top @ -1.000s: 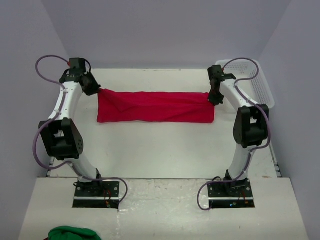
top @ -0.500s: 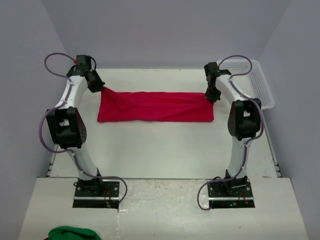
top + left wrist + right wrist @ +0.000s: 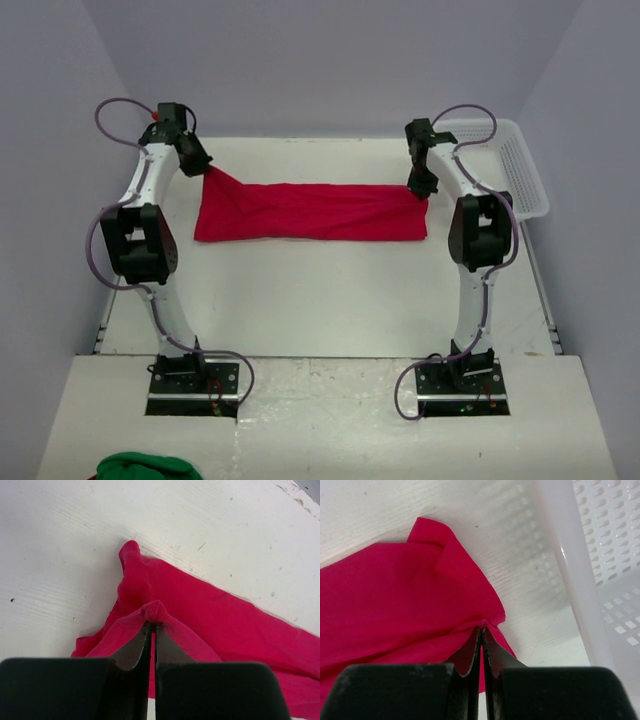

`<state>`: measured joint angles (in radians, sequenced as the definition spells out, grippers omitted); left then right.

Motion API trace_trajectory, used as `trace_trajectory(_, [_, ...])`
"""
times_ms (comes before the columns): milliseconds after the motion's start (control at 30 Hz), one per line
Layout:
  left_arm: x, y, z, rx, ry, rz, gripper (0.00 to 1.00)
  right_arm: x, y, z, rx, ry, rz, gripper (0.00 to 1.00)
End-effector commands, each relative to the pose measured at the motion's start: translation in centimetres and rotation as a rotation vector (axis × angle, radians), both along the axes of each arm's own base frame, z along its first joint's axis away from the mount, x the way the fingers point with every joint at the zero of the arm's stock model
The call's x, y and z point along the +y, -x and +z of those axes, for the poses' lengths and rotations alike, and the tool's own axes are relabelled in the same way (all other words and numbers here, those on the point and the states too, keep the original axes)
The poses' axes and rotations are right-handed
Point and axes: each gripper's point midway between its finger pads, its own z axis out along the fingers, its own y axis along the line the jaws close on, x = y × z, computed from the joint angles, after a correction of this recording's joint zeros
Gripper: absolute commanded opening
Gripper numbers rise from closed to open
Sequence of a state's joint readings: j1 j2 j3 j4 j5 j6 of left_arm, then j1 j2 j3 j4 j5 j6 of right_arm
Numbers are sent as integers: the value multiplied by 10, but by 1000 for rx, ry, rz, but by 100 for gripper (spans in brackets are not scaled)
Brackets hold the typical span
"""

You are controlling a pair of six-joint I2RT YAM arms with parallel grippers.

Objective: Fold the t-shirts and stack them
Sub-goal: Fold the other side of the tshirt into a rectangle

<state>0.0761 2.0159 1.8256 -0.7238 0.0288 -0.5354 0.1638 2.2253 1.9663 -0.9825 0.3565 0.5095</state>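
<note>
The shirt [image 3: 310,212] lies as a band on the tabletop [image 3: 330,290], long axis running left to right between your arms. Your left pincer [image 3: 205,170] is pinching its far-left corner, your right pincer [image 3: 420,190] its far-right corner beside the basket [image 3: 525,170]; the cloth spreads nearward from both, so folding likely means laying that edge down away from you

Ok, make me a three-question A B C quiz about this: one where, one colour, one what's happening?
1. Where is the basket? A middle; B far right corner; C near left corner.
2. The shirt is: A blue; B yellow; C red.
3. The left tool and right tool are: A shut on the shirt; B wide open; C hidden.
Answers: 1 B, it lies far and right of the shirt. 2 C, plain red cloth. 3 A, each pinches the shirt's edge.
</note>
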Motion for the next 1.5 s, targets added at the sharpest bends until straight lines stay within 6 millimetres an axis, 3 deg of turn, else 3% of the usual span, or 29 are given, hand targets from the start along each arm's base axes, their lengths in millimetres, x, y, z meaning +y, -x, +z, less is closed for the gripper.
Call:
trace_trajectory(0, [0, -16, 14, -53, -13, 8, 0, 0, -5, 6, -5, 18, 26, 0])
trace_trajectory(233, [-2, -20, 2, -28, -21, 0, 0, 3, -5, -9, 35, 13, 48, 0])
trace_trajectory(500, [-2, -22, -29, 59, -62, -3, 0, 10, -10, -10, 36, -6, 68, 0])
trace_trajectory(800, [-4, -24, -45, 87, -63, -11, 0, 19, -8, -10, 48, -18, 88, 0])
trace_trajectory(1467, [7, -15, -72, 154, -112, 31, 2, 15, -6, -8, 64, 1, 82, 3])
